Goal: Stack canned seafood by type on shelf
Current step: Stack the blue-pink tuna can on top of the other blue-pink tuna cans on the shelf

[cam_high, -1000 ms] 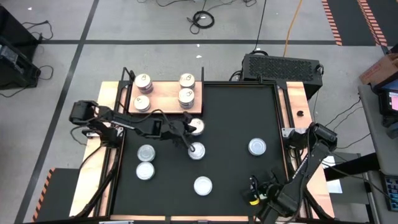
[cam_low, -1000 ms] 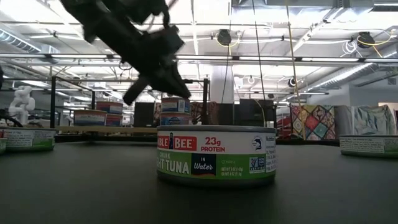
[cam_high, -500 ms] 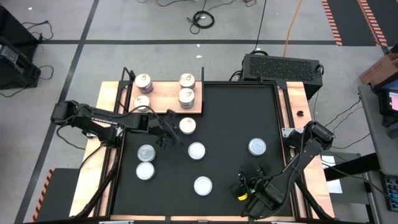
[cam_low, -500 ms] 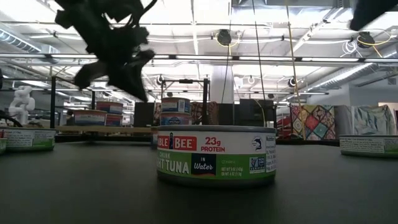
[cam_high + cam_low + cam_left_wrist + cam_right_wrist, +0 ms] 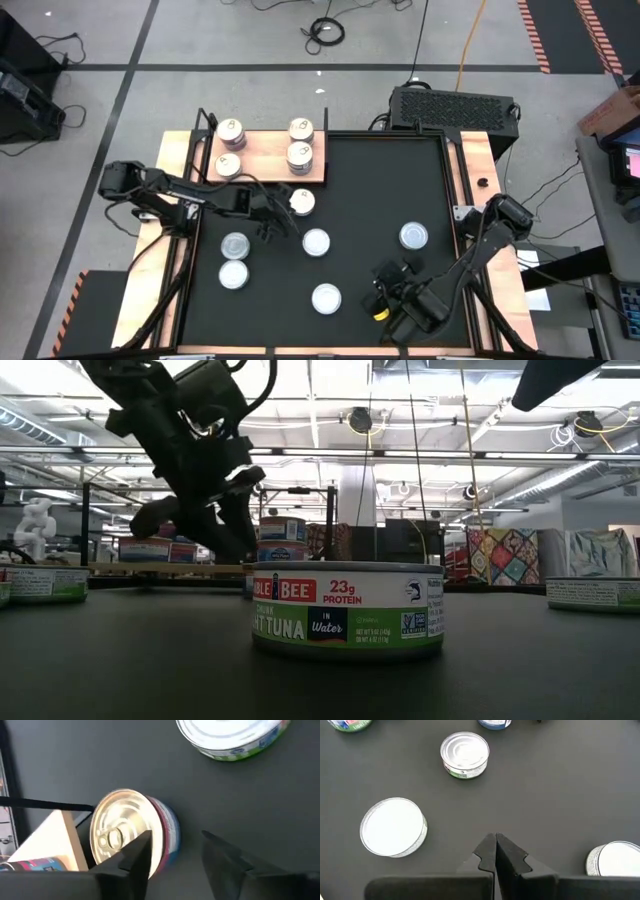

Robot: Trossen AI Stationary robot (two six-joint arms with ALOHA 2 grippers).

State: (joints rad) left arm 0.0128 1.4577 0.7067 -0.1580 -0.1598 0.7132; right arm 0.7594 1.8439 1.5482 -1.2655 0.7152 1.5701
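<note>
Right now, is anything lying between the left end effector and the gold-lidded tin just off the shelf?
Nothing: in the left wrist view the open left end effector hangs beside the gold-lidded tin, only bare black mat between them.

In the low view, the picture's left edge cuts a tin (image 5: 40, 583) at nine o'clock, and the right edge cuts another tin (image 5: 595, 594) at three o'clock. The tuna tin (image 5: 347, 610) hides part of the tins behind it.

Black mat (image 5: 370, 190): six tins loose. Wooden shelf (image 5: 262, 150) at far-left corner: more than four tins.
</note>
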